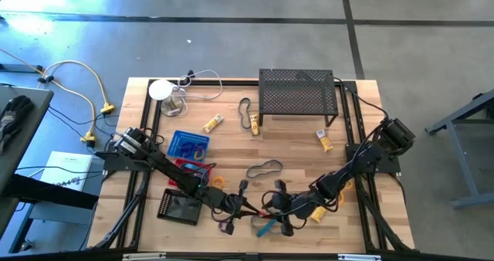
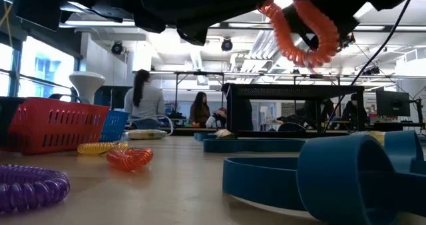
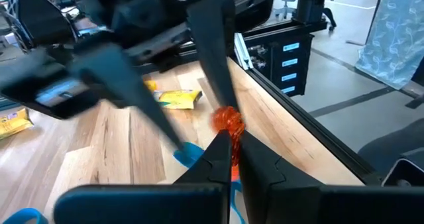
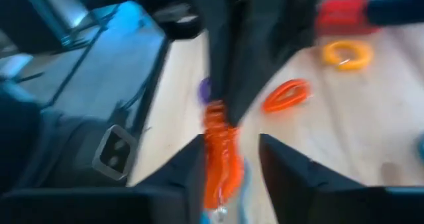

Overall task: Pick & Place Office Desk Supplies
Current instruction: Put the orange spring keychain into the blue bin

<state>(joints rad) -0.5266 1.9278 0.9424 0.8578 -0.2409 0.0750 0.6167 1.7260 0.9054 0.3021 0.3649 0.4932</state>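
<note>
An orange coiled ring point(image 2: 299, 32) hangs in the air above the table's near edge, between my two grippers. My left gripper point(image 3: 232, 141) reaches in from the left point(image 1: 251, 209) and is shut on this ring point(image 3: 227, 120). My right gripper point(image 4: 228, 144) comes from the right point(image 1: 276, 207) and is open, with one finger on each side of the ring point(image 4: 218, 154). On the table lie a purple coiled ring point(image 2: 26, 185), another orange ring point(image 2: 130, 158), a yellow ring point(image 2: 100, 147), a blue elastic loop point(image 2: 286, 178), black loops point(image 1: 265, 168) and yellow-and-white tubes point(image 1: 214, 123). My left gripper pinches the orange ring between its two fingers at one side of the coil point(image 3: 230, 128). It comes at it slanting from the table's left. The ring is lifted clear of the table and hangs below the fingers point(image 2: 313, 48). My right gripper: the ring runs close along one finger point(image 4: 195, 164), but I cannot tell whether they touch.
A blue basket point(image 1: 189, 145) and a red basket point(image 1: 187, 167) stand left of centre, with a black basket near the front. The black mesh shelf point(image 1: 297, 95) and a white round device point(image 1: 162, 89) are at the far side. People sit in the room behind.
</note>
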